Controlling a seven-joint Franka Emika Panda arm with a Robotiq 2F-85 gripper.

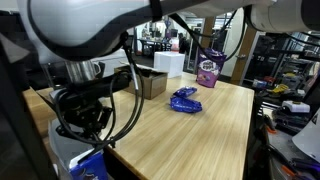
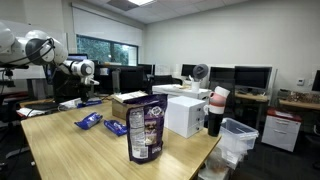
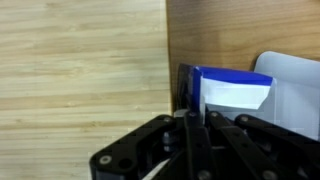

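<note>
In the wrist view my gripper (image 3: 190,135) has its fingers pressed together on the thin edge of a blue and white packet (image 3: 228,90). The packet hangs past the edge of the wooden table (image 3: 80,60), over a white container (image 3: 295,85). In an exterior view the gripper (image 1: 85,125) is at the table's near left corner, with the blue packet (image 1: 92,163) under it. In an exterior view the gripper (image 2: 85,92) is above the white container (image 2: 70,103) at the far end of the table.
Two more blue packets (image 1: 185,100) (image 2: 88,120) lie on the table. A purple snack bag (image 1: 208,70) (image 2: 146,130) stands upright. A cardboard box (image 1: 150,82) (image 2: 128,105) and a white box (image 1: 168,63) (image 2: 185,115) stand on the table. Desks with monitors (image 2: 250,78) are behind.
</note>
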